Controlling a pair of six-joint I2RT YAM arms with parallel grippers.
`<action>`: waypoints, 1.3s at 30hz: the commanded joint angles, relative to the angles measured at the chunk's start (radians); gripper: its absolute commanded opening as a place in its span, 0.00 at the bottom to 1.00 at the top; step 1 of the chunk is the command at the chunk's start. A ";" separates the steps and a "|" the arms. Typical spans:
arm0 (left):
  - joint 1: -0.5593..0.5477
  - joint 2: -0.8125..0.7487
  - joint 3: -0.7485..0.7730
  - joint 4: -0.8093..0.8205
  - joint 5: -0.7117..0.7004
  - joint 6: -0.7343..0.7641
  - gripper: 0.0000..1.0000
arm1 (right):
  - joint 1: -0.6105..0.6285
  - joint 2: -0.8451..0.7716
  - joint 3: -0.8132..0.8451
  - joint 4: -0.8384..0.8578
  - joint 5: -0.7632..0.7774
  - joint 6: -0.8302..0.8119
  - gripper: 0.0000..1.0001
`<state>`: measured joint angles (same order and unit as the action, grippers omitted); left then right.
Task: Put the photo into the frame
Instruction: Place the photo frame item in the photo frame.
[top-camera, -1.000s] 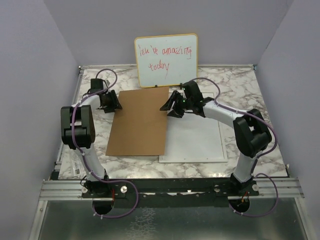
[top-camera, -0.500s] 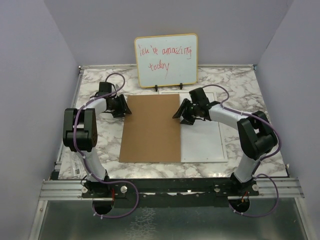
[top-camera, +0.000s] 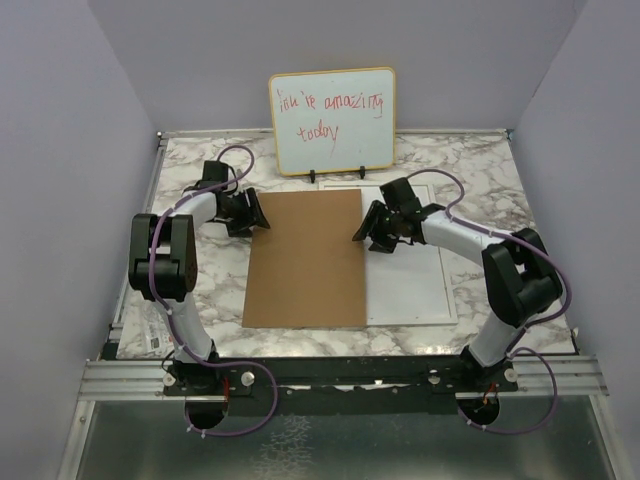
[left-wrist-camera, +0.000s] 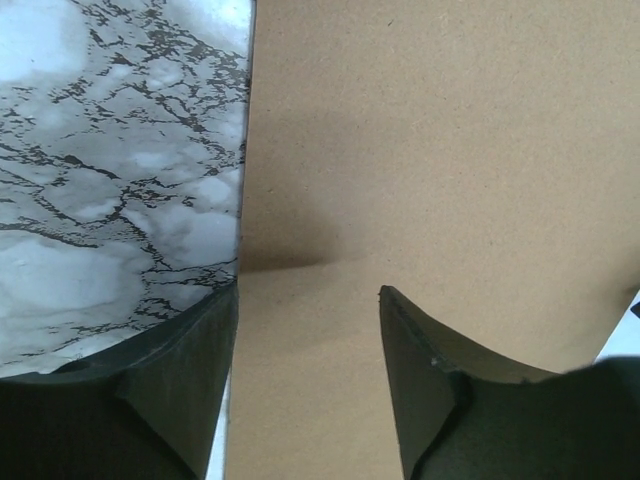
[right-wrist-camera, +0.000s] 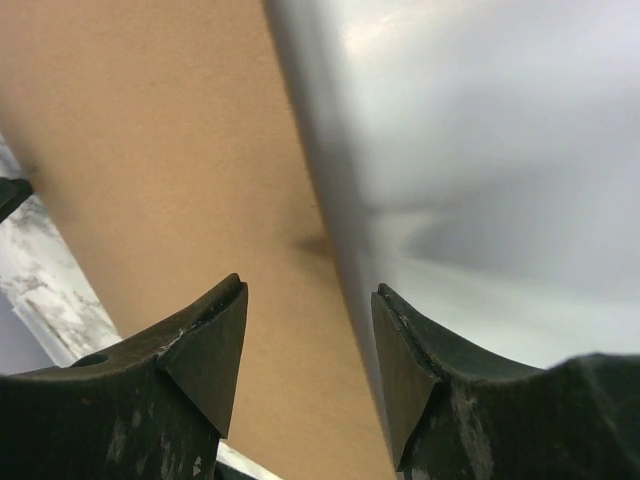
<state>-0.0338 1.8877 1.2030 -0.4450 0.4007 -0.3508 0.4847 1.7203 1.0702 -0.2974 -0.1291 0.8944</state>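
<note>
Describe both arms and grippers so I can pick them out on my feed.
The left arm and right arm match: white tubular links, blocky black joint housings, purple cables looping alongside. The left gripper and right gripper have matte black wedge-shaped fingers tapering to blunt tips.

Backing board (top-camera: 305, 258): plain brown.
Desk (top-camera: 470, 165): white marble, grey veining.
Frame (top-camera: 410, 290): white rim, glossy grey pane.
Whiteboard (top-camera: 332, 120): white, red handwriting, pale wood edge.
Enclosure walls (top-camera: 60, 150): pale lilac.
Arm cables (top-camera: 151, 262): purple.
</note>
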 joint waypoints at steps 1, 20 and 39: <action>-0.018 0.086 -0.075 -0.206 -0.103 0.019 0.67 | -0.013 0.019 0.014 -0.061 0.053 -0.040 0.57; -0.018 0.103 -0.076 -0.194 0.015 0.026 0.68 | -0.014 -0.052 -0.087 0.423 -0.497 -0.122 0.47; -0.032 0.091 -0.051 -0.160 0.059 -0.014 0.70 | -0.018 0.003 -0.046 0.572 -0.542 -0.033 0.26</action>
<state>-0.0311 1.8938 1.2171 -0.4782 0.4503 -0.3508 0.4583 1.7084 0.9665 0.2913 -0.6609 0.8642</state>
